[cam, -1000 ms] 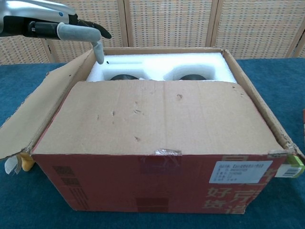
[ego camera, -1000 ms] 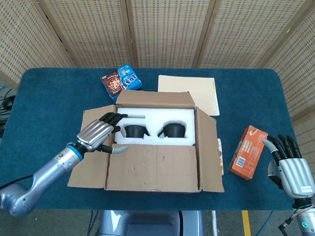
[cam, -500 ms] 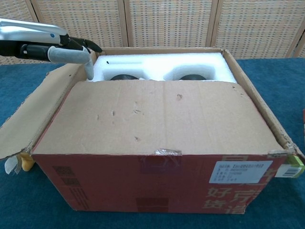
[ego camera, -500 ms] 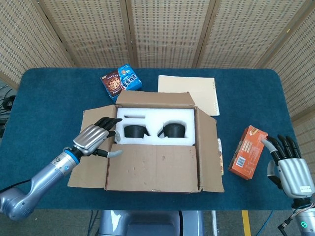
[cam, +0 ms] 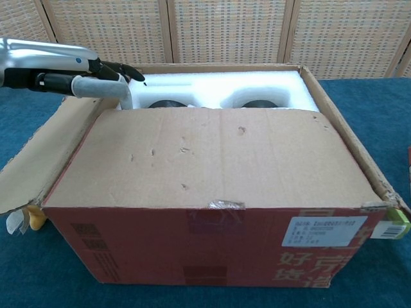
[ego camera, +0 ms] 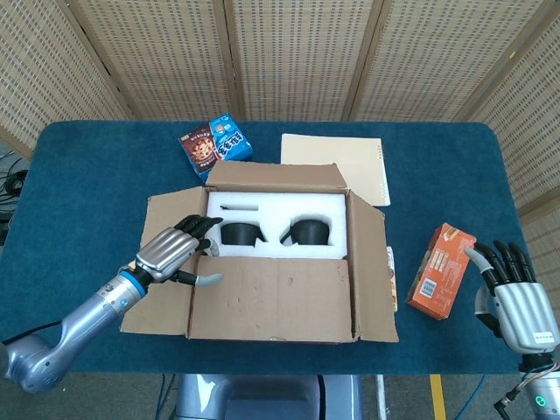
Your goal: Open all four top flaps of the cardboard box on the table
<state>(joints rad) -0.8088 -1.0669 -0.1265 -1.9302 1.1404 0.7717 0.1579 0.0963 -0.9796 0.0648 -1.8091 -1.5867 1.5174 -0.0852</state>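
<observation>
Cardboard box: sits in the middle of the blue tabletop, top partly opened, red printing on the side facing the chest camera.
Near flap: lies folded down over the front half of the box opening (creased, with a scrap of tape at its edge in the chest view).
Left flap: spread outward and tilted down toward the tabletop.
Right flap: turned outward along the box's right side.
Far flap: tipped back, away from the robot.
Foam insert: white, fills the uncovered back half, with two dark round items set in its hollows.
Left hand: over the inner edge of the left flap at the box's left rim, fingers apart and stretched toward the foam, holding nothing; the thumb points down at the near flap's corner (contact cannot be told).
Right hand: at the tabletop's right edge, fingers spread, empty, just beside an orange carton.
Snack box: one, blue and dark, behind the box.
Beige folder: flat behind the box's right rear corner.
</observation>
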